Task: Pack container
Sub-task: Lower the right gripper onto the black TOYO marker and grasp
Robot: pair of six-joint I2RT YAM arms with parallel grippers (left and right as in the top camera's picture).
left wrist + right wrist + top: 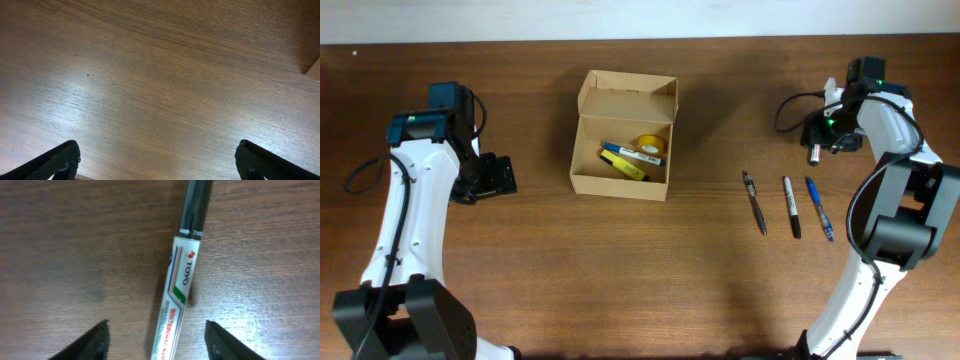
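Our right fingers (90,342) stand partly apart with a white-barrelled, black-capped marker (177,285) lying between them. They straddle it but do not touch it, so nothing is gripped. Our left fingers (55,162) are spread wide over bare worktop (700,280) and hold nothing, with only a pale corner of the container (315,70) at the edge of their view. From overhead, the container (617,184) sits on the worktop between the two arms, somewhat nearer the left one, its flap lid standing open at the far side. Inside it lie a couple of yellow-and-blue markers (620,160) and a yellow roll (652,145) that looks like tape, so we judge the packing partly done. Off to the container's right, well apart from it, three pens (791,207) lie side by side on the wood, and just beyond their far ends is the marker under our right fingers. That leaves four loose items — if all of them belong in the container — and then the flap to fold down. The step in hand, as we read it, is closing on that marker so that it can be carried across to the container.
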